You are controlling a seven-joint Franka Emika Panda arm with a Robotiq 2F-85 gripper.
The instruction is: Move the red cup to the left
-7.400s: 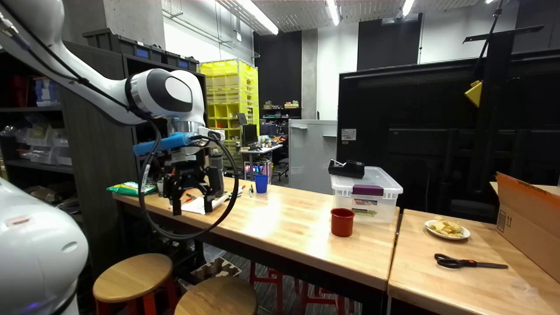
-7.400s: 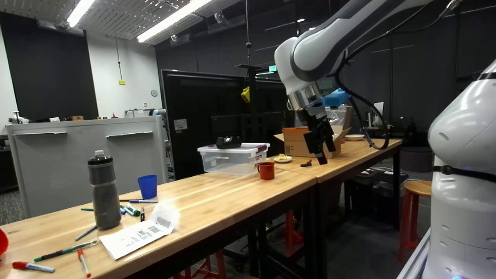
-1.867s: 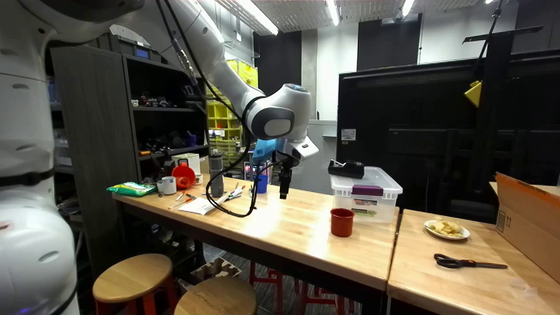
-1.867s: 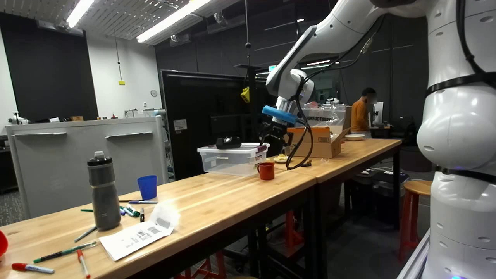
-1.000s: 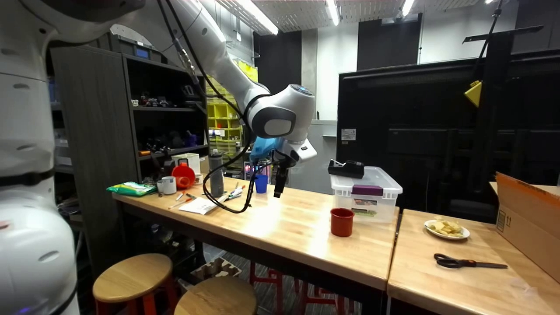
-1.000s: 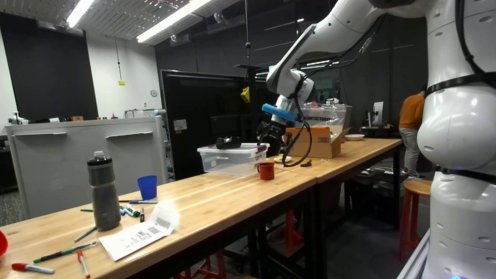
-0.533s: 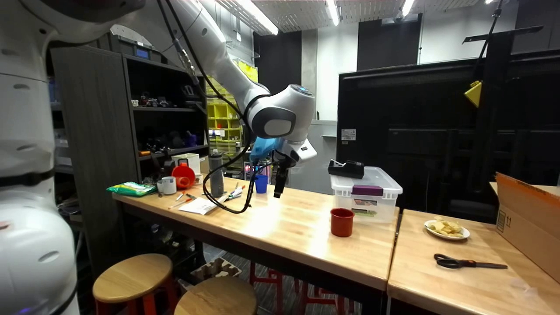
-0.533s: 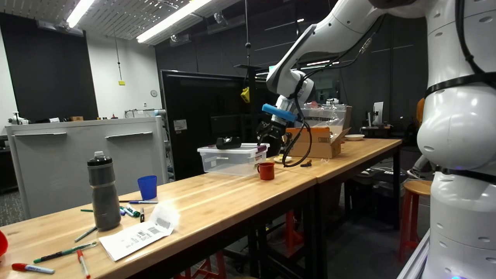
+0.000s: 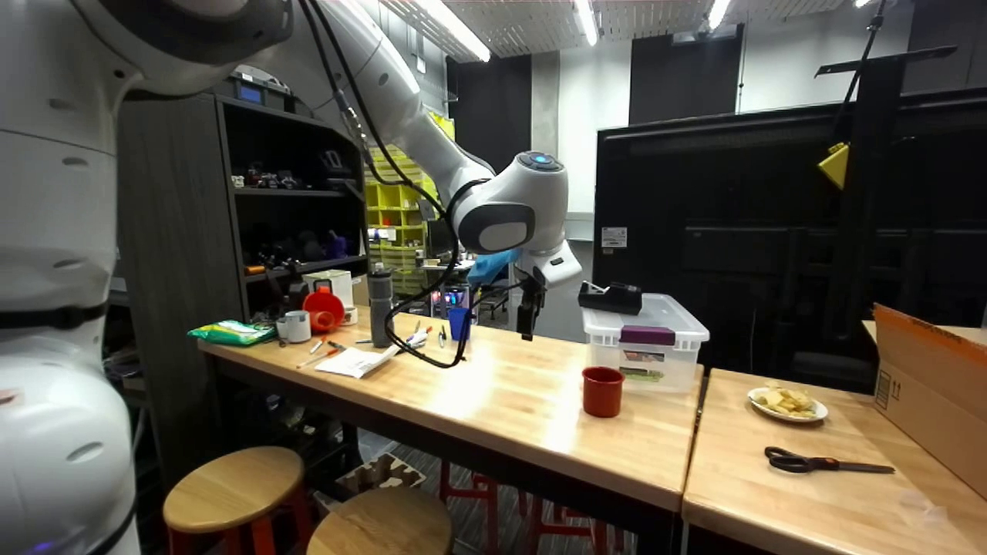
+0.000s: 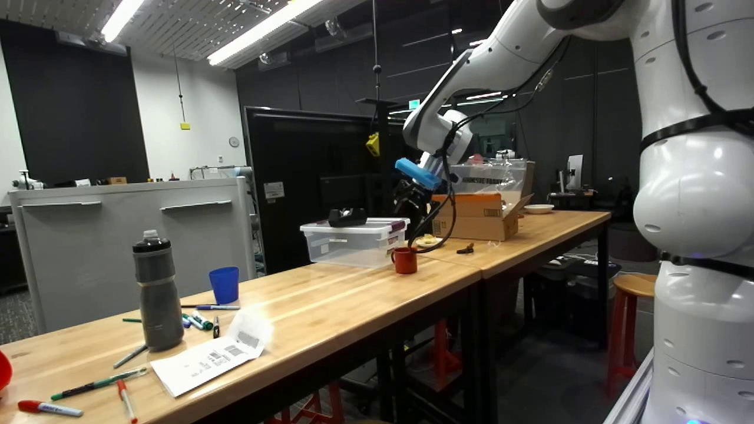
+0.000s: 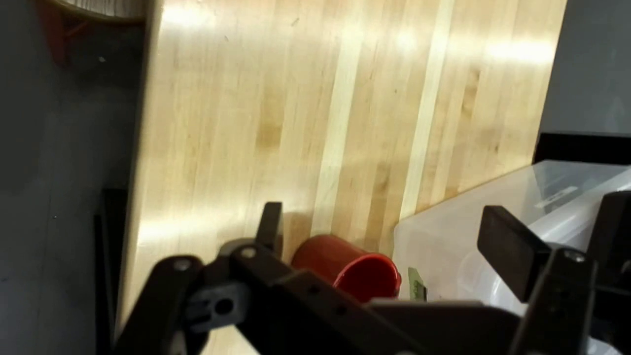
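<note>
The red cup (image 9: 603,391) stands upright on the wooden table, in front of the clear storage box; a small handle shows on its side in an exterior view (image 10: 405,260). In the wrist view the cup (image 11: 320,256) is low in the picture, nearer the left finger, its lower part hidden by the gripper. My gripper (image 11: 389,236) is open, its fingers wide apart with nothing held. In both exterior views the gripper (image 9: 530,308) (image 10: 415,206) hangs above the table, higher than the cup and apart from it.
The storage box (image 9: 648,347) with a black tape dispenser (image 9: 611,297) on top stands right behind the cup. A blue cup (image 10: 224,284), grey bottle (image 10: 159,294), paper and pens lie farther along. A plate of chips (image 9: 788,403) and scissors (image 9: 825,462) are on the adjoining table.
Over several seconds the arm has swung out above the table. In the last half second the gripper shifts slightly toward the box and cup. The cup has not moved.
</note>
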